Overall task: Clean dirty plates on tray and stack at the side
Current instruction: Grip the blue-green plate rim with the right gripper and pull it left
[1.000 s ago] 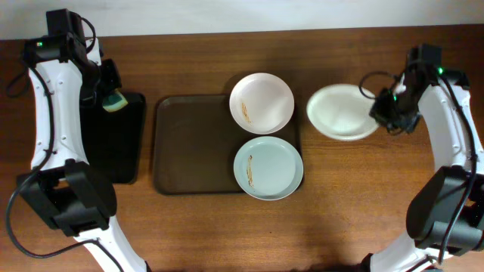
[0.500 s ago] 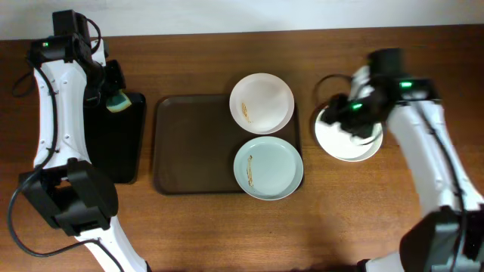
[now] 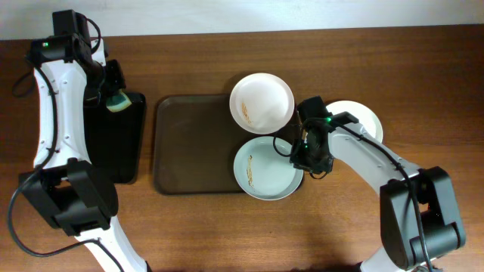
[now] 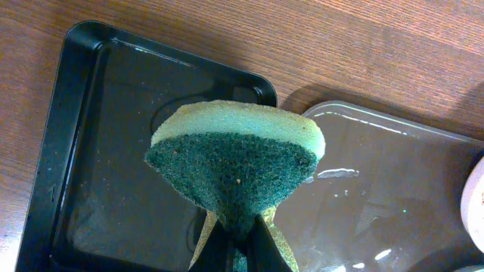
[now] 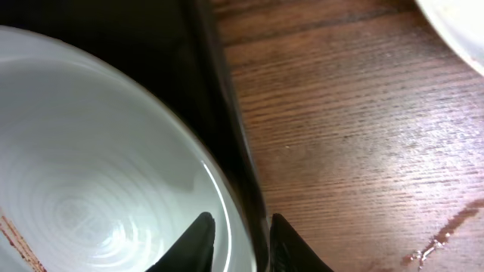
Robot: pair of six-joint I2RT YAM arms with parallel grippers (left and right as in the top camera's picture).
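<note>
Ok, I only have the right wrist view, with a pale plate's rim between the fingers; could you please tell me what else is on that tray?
Observer: One more: a white plate with a brownish smear sits at the far end of the brown tray, next to your blue-green plate.
Operator: Thank you. Is any plate off the tray?
Observer: Yes, a second white plate lies on the table, to the right of the tray.
Operator: And where is the sponge, please?
Observer: The left gripper is pinching the sponge above the black tray.
</note>
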